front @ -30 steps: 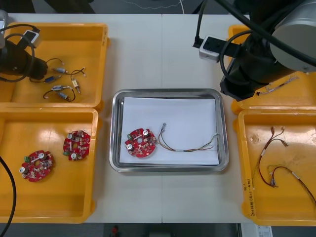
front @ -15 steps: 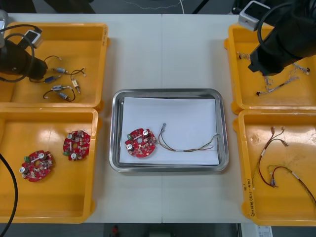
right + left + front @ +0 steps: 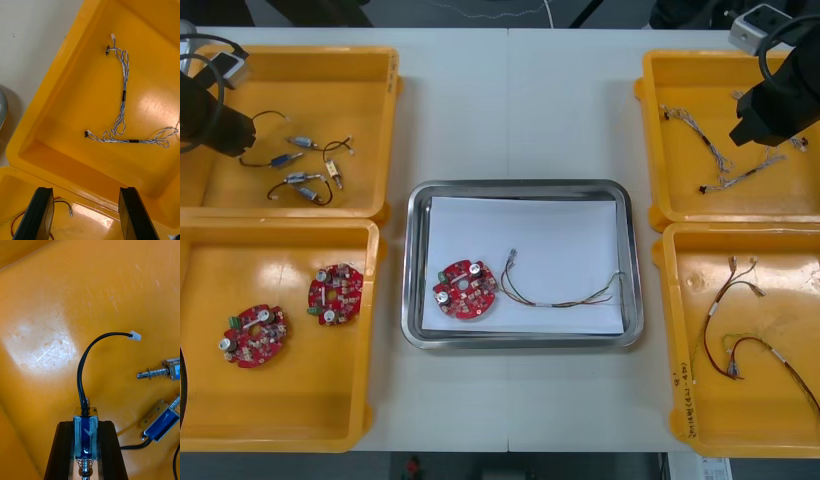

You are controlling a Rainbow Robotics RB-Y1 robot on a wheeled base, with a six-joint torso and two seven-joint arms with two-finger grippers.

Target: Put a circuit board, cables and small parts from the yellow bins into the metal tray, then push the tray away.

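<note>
In the front view the metal tray, lined white, sits at the middle of the table between the yellow bins. A round red circuit board lies in the tray's left part. Just beside it, a red and yellow cable runs toward the tray's right side. The left arm reaches over the far left bin, where small metal parts with black leads lie loose. Two more circuit boards rest in the near left bin. The right arm hangs over the far right bin, above twisted blue and white cables. More red and yellow cables lie in the near right bin.

In the right wrist view the right gripper stands wide apart with nothing between its fingers. It is above the far right bin. A twisted blue and white cable lies on the bin floor beyond it.

In the left wrist view the left gripper is closed narrowly on a blue-bodied small metal part. The part's black cable arches up to a white plug. Two similar parts lie near on the bin floor.
</note>
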